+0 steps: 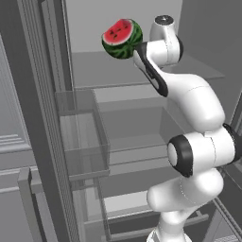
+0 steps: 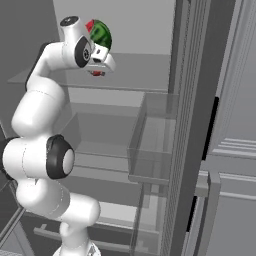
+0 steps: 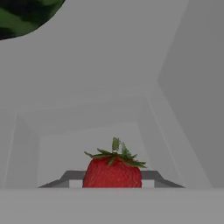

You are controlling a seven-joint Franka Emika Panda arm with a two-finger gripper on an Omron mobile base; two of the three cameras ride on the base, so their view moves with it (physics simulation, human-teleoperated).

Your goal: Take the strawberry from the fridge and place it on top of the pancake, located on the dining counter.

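Note:
The fridge (image 1: 118, 92) stands open in front of me, its pale shelves showing. On the upper shelf, my gripper (image 3: 113, 179) is shut on the small red strawberry (image 3: 113, 171), whose green leaves point up between the two dark fingertips (image 3: 73, 177). From the right base view the gripper (image 2: 100, 67) hangs just below the watermelon piece, with a bit of the strawberry (image 2: 97, 73) red under it. The pancake and the dining counter are out of view.
A large watermelon piece (image 1: 122, 38) with a green rind sits on the same shelf, close to my hand. Clear door bins (image 1: 85, 142) project from the open left door, and another bin (image 2: 150, 145) hangs on the right door. Glass shelves lie below.

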